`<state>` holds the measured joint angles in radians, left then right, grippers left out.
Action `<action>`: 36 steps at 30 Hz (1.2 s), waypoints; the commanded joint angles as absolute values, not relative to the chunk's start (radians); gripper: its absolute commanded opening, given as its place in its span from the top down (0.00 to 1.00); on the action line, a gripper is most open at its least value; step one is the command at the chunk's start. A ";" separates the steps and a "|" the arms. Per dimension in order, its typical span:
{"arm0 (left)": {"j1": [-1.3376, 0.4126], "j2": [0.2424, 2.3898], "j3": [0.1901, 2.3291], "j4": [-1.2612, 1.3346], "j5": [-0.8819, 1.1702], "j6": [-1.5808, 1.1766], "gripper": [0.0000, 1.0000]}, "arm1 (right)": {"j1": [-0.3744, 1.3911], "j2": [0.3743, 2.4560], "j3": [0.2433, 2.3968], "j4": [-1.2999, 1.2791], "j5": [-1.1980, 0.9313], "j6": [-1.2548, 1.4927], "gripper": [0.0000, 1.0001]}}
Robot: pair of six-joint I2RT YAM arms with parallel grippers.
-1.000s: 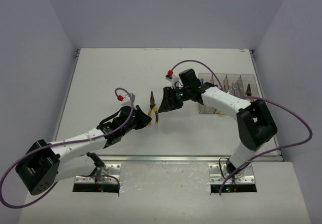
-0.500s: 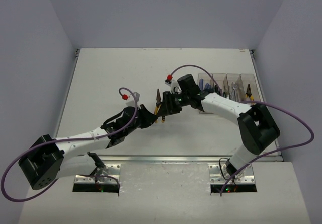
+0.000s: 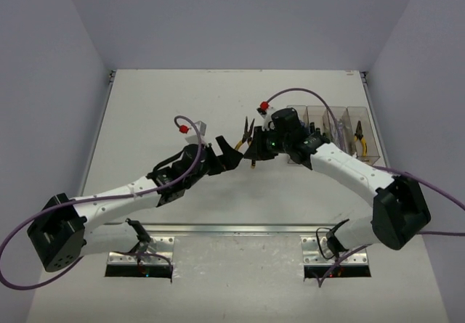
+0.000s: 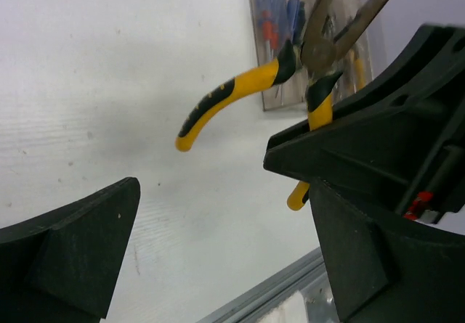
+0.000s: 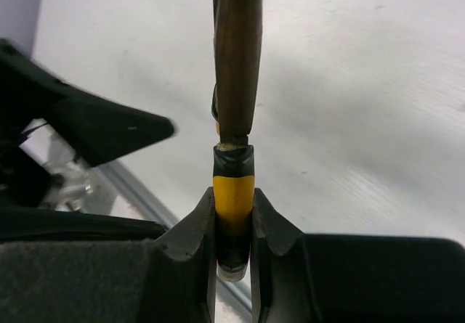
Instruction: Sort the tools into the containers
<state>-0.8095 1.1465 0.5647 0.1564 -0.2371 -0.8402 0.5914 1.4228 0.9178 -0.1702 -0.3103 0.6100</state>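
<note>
While the right pincer (image 5: 232, 214) pinches one yellow handle of the pliers (image 3: 248, 136) above the desk (image 3: 160, 105), left of the containers (image 3: 344, 116), the left pincer (image 3: 228, 155) gapes wide just beside them.

white table (image 3: 160, 98), row of clear bins (image 3: 317, 110) at right edge

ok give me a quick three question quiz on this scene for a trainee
1. True or false: the left gripper is shut on the pliers.
2. The right gripper grips the pliers by: A the metal nose; B one yellow handle; C both handles.
3. Fill in: in the top view, a second pair of pliers lies in the ____ bin of the containers.
Key: 1 false; 2 B; 3 rightmost.
</note>
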 commanded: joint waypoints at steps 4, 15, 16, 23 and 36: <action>-0.817 1.012 0.843 -0.368 -0.529 -0.811 0.00 | 0.302 1.292 1.055 -0.542 0.080 0.356 1.00; -0.816 0.788 0.946 -0.736 -0.418 -0.567 0.00 | 0.039 1.481 1.321 -0.756 0.437 0.093 1.00; -0.816 0.769 0.935 -0.733 -0.411 -0.550 0.00 | 0.020 1.494 1.337 -0.756 0.492 0.087 1.00; -0.816 0.639 0.846 -0.653 -0.333 -0.495 0.00 | -0.061 1.622 1.453 -0.758 0.643 -0.002 1.00; -0.816 0.566 0.825 -0.638 -0.342 -0.506 0.00 | -0.142 1.901 1.517 -0.783 0.599 -0.046 0.95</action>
<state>-0.8112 0.5607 0.8272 -0.6815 -0.3542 -0.5232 -0.1294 1.8528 1.4575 -0.7921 0.5785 -0.0354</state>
